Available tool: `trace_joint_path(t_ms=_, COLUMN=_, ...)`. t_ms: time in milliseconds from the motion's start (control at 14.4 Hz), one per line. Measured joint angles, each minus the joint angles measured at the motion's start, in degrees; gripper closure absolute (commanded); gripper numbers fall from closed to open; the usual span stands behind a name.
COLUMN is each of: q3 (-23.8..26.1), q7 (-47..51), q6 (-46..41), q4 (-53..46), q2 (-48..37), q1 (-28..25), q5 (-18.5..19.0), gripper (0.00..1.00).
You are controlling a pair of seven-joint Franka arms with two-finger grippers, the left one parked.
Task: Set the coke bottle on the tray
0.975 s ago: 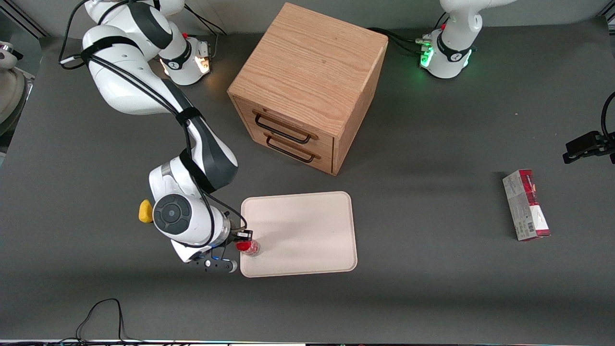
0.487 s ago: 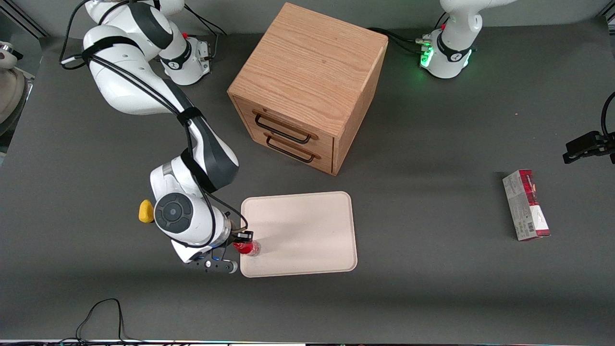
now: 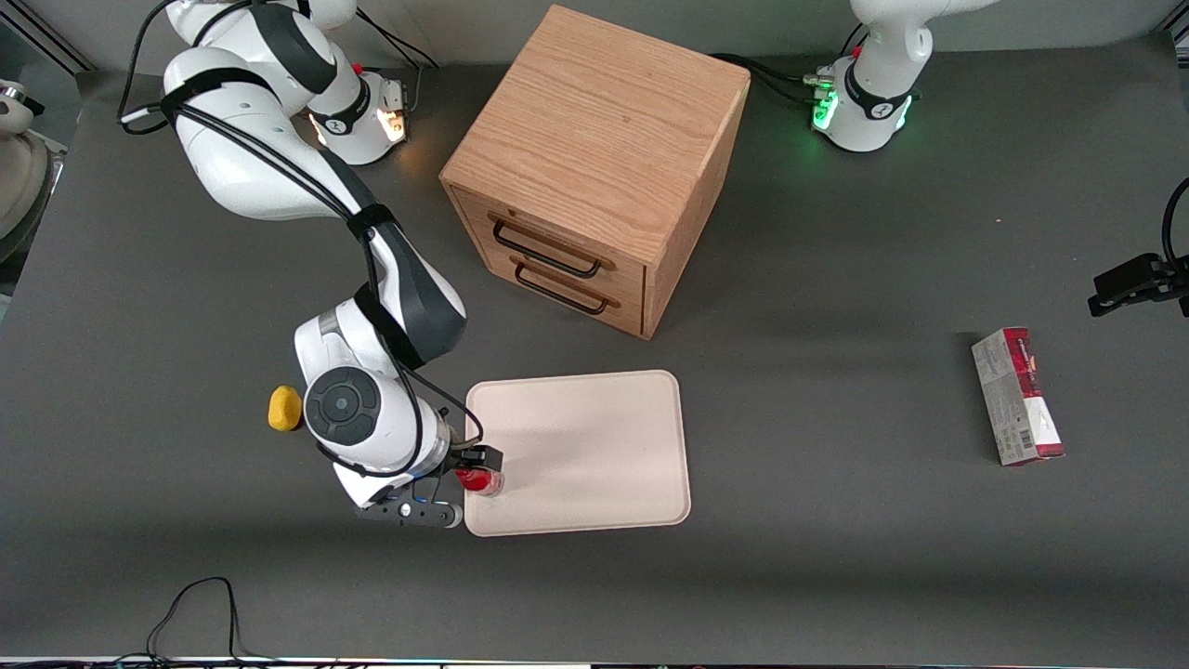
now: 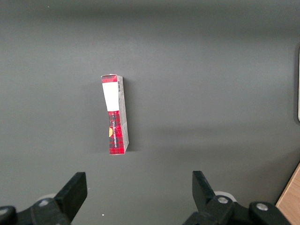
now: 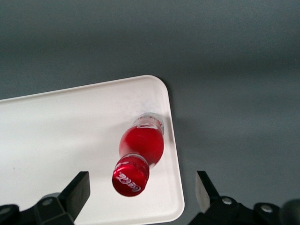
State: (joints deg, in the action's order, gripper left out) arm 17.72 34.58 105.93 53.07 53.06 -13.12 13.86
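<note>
The coke bottle (image 3: 479, 480) (image 5: 139, 151), small and red with a red cap, stands upright on the cream-white tray (image 3: 594, 446) (image 5: 56, 126). It is just inside the tray's rim, by the corner nearest the front camera at the working arm's end. My gripper (image 3: 476, 472) (image 5: 142, 180) hangs directly above the bottle. It is open, with one finger (image 5: 80, 186) on each side of the cap and a wide gap between each finger and the bottle.
A wooden drawer box (image 3: 594, 167) stands farther from the front camera than the tray. Beside my wrist a yellow lump (image 3: 284, 408) lies on the table. A red-and-grey carton (image 3: 1016, 396) (image 4: 115, 115) lies toward the parked arm's end.
My wrist has risen slightly. The bottle has stayed at the same spot on the tray.
</note>
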Motion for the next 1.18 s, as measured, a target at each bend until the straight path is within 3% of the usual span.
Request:
trace_joint_path(t_ms=418, q3=0.04, q7=0.16, q6=-6.46, q4=3.99, q2=-6.26, q1=2.02, q5=-1.84, gripper=0.0)
trace_joint_path(t_ms=696, q3=0.02, q7=-6.29, q6=-7.19, q4=20.62, q2=-20.65, q1=7.15, q5=-7.36, gripper=0.0)
trace_joint_path(t_ms=905, q3=-0.22, q7=-12.82, q6=-7.16, q4=34.17, q2=-32.78, q1=12.21, q5=-9.32, gripper=0.0)
trace_joint_path(t_ms=1184, q3=-7.37, q7=-24.67, q6=-7.11, q4=47.42, q2=-46.47, q1=13.56, q5=-14.38, gripper=0.0)
